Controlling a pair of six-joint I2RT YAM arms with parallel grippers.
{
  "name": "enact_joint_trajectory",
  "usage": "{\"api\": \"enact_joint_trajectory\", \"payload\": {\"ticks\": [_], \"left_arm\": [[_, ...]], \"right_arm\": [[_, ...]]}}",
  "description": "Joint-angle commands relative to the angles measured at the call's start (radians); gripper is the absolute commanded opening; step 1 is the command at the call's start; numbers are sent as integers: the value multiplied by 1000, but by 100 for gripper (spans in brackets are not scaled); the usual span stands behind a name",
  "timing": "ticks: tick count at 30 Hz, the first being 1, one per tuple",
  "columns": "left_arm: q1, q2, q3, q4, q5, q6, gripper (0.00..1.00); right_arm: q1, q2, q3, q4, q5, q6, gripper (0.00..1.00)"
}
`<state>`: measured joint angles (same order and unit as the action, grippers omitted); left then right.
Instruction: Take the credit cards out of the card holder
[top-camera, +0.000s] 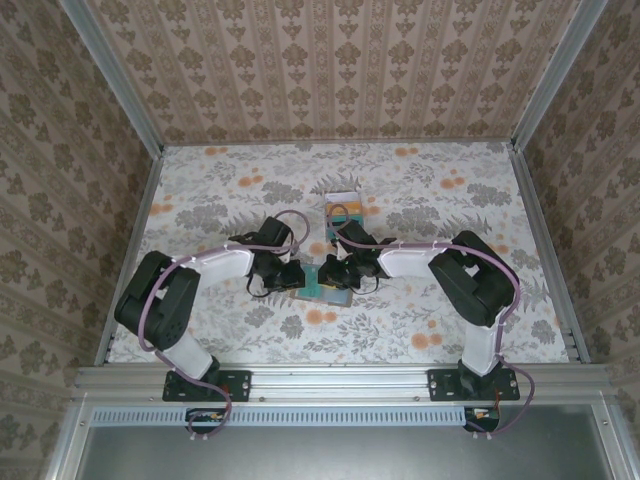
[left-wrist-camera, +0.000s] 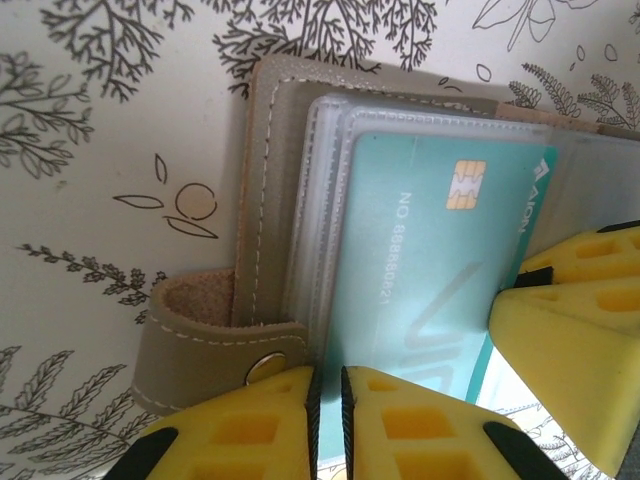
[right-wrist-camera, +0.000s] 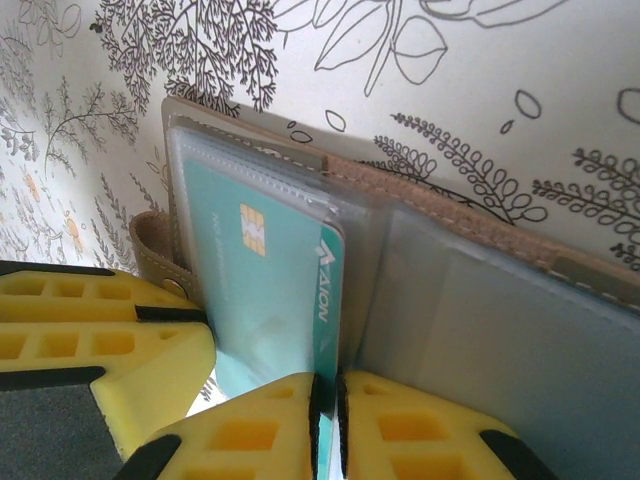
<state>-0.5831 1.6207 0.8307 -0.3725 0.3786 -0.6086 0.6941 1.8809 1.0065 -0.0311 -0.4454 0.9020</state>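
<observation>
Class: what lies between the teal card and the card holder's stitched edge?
Edges of clear plastic sleeves separate teal card from card holder; left wrist view shows it.

A: What colour is the card holder (left-wrist-camera: 275, 200)?
B: Olive-tan outside, with pale stitching and a silver snap (left-wrist-camera: 265, 368). The sleeves (right-wrist-camera: 480, 300) inside run from clear to blue-grey.
A: And the card (left-wrist-camera: 420, 270)?
B: Teal, with a gold chip (left-wrist-camera: 466, 184) and white lettering.
A: The fingers (left-wrist-camera: 430, 430)?
B: Bright yellow, with black behind them.
A: The table (top-camera: 200, 190)?
B: White, printed with grey leaves and ferns and scattered orange flowers.
A: The walls (top-camera: 330, 60)?
B: Tan and beige, in stripes of floral damask.
A: The arms (top-camera: 220, 262)?
B: Black and white, with purple cables (top-camera: 517, 290). On the far side a white-rimmed box (top-camera: 343, 194) shows teal and orange.
</observation>
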Motion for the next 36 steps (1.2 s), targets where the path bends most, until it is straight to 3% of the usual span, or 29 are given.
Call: {"api": "enact_joint_trajectory", "payload": {"ticks": [1, 3, 8, 17, 28, 29, 31, 36], "left_arm": [[-17, 26, -12, 6, 15, -2, 16], [-17, 26, -12, 6, 16, -2, 16], [-15, 26, -9, -6, 7, 2, 15], [25, 30, -8, -73, -50, 5, 5], [35, 30, -6, -77, -46, 8, 5], [35, 31, -5, -76, -45, 10, 5], [35, 31, -8, -74, -40, 7, 4], [32, 35, -9, -67, -32, 7, 4]], "right_arm": [[6, 28, 8, 38, -42, 18, 17], [6, 28, 6, 42, -45, 18, 17], [5, 17, -8, 43, -37, 23, 0], [-24, -58, -75, 33, 8, 23, 0], [-38, -75, -101, 41, -1, 22, 0], [-36, -70, -98, 45, -7, 21, 1], [-33, -57, -91, 49, -12, 23, 12], [-23, -13, -59, 69, -22, 34, 18]]}}
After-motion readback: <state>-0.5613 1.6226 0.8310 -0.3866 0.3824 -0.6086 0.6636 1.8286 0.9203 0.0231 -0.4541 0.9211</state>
